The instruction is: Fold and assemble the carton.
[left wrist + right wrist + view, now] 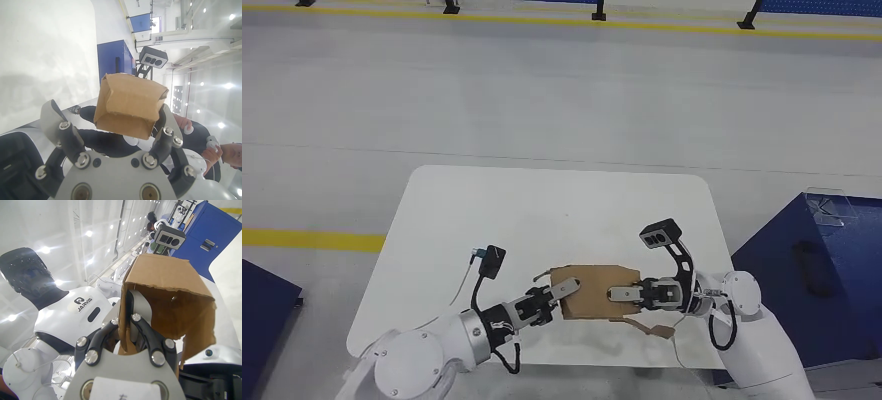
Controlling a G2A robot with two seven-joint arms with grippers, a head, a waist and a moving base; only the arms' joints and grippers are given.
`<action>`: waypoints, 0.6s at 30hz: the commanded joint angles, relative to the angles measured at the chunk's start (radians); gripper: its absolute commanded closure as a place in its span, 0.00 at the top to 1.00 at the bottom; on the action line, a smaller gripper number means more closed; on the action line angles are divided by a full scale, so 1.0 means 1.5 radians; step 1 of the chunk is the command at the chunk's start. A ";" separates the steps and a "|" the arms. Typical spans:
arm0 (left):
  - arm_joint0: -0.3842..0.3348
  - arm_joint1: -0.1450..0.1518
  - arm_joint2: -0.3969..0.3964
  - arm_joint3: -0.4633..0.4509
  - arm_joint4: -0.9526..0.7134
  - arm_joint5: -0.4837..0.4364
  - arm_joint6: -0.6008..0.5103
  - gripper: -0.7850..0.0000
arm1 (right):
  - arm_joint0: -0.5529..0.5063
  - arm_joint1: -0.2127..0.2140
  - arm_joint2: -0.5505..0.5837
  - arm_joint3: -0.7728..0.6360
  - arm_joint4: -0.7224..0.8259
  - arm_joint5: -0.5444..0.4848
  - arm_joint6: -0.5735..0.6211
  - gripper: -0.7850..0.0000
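Two grippers meet over the near part of the white table (542,210) in the top view, brown carton (594,290) held between them: left gripper (560,291) at one end, right gripper (622,294) at the other. Left wrist view: pincer spread wide around the folded end, one finger (167,117) touching the carton's side. Right wrist view: pincer pinched onto a carton wall at the open end, one finger (138,302) inside.
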 commanded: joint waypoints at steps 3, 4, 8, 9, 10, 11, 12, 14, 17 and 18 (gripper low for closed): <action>-0.005 -0.001 -0.002 0.007 -0.008 0.000 0.005 1.00 | 0.001 0.000 0.002 -0.001 0.005 0.004 0.000 0.00; -0.006 -0.001 -0.005 0.007 -0.010 0.000 0.007 1.00 | 0.001 0.000 0.004 0.000 0.010 0.004 -0.002 0.00; -0.002 0.000 -0.023 0.000 -0.020 -0.001 0.011 1.00 | 0.004 0.001 0.009 0.000 0.014 0.005 0.000 0.00; 0.000 0.000 -0.027 -0.001 -0.022 0.000 0.011 1.00 | 0.004 0.001 0.011 0.000 0.015 0.005 0.001 0.00; 0.002 0.001 -0.031 -0.001 -0.023 0.002 0.012 1.00 | 0.004 0.001 0.012 0.000 0.016 0.005 0.001 0.00; 0.003 0.001 -0.034 -0.002 -0.023 0.004 0.011 1.00 | 0.004 0.002 0.013 0.000 0.017 0.005 0.002 0.00; 0.004 0.002 -0.035 -0.001 -0.023 0.005 0.009 1.00 | 0.004 0.002 0.014 -0.001 0.017 0.006 0.002 0.00; 0.005 0.002 -0.031 0.001 -0.025 0.007 -0.001 1.00 | 0.002 0.001 0.011 -0.004 0.027 0.013 0.005 0.00; 0.003 0.002 -0.019 0.000 -0.015 0.001 -0.008 1.00 | -0.002 0.001 0.008 -0.010 0.029 0.016 0.008 0.00; 0.002 0.002 -0.015 -0.002 -0.018 -0.002 -0.009 1.00 | -0.003 0.001 0.005 -0.012 0.029 0.018 0.009 0.00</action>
